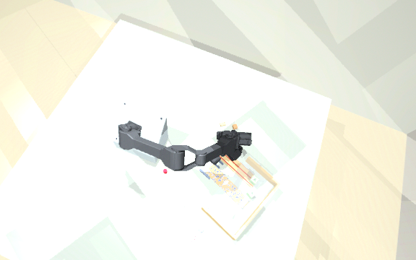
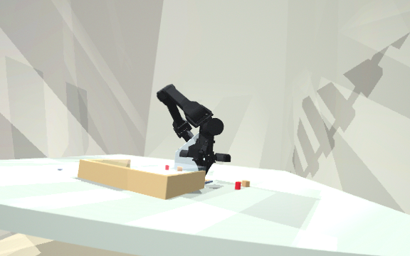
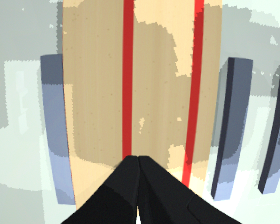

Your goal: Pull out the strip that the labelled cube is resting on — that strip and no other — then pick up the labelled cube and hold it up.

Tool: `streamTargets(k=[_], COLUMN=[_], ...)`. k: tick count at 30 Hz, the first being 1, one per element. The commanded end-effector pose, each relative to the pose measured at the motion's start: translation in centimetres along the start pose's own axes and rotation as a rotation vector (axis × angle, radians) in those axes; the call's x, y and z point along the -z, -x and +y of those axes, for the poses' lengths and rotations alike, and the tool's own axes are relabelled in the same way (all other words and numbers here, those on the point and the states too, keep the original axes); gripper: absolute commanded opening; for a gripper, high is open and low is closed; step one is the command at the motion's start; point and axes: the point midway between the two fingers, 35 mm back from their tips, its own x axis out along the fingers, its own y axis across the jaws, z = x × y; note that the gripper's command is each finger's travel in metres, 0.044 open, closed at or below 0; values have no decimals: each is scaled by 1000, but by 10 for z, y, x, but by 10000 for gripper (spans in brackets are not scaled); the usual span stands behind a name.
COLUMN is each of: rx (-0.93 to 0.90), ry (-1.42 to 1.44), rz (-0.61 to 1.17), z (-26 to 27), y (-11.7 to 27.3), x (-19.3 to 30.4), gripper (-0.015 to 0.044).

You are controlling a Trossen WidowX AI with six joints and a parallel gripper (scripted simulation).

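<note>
My gripper [image 2: 206,173] [image 3: 136,165] is shut and empty, tips down. In the wrist view its tips show over the near part of a tan strip with two red stripes [image 1: 236,170] [image 3: 103,85]. Whether they touch it I cannot tell. In the top view the arm hides the fingertips. A speckled orange strip [image 1: 227,185] lies beside the striped one. A pale cube [image 1: 254,180] stands at the striped strip's far end, and another pale cube [image 1: 250,194] stands near the speckled strip's far end. Their labels are too washed out to read.
A tan-walled box [image 1: 218,223] [image 2: 146,182] surrounds the strips' far ends. Blue bars [image 1: 205,174] [image 3: 236,127] flank the striped strip. A red cylinder [image 2: 238,185] and an orange block [image 1: 235,126] [image 2: 245,183] lie outside the box. Another red piece [image 1: 165,171] lies near the arm's elbow.
</note>
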Motion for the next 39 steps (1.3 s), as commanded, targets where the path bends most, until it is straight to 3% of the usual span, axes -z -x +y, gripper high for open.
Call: streamTargets(k=[1, 39], rx=[4, 3], ry=[6, 8], rz=[21, 24], z=[-1, -2], y=[-6, -5], x=[13, 72], gripper=[0, 0])
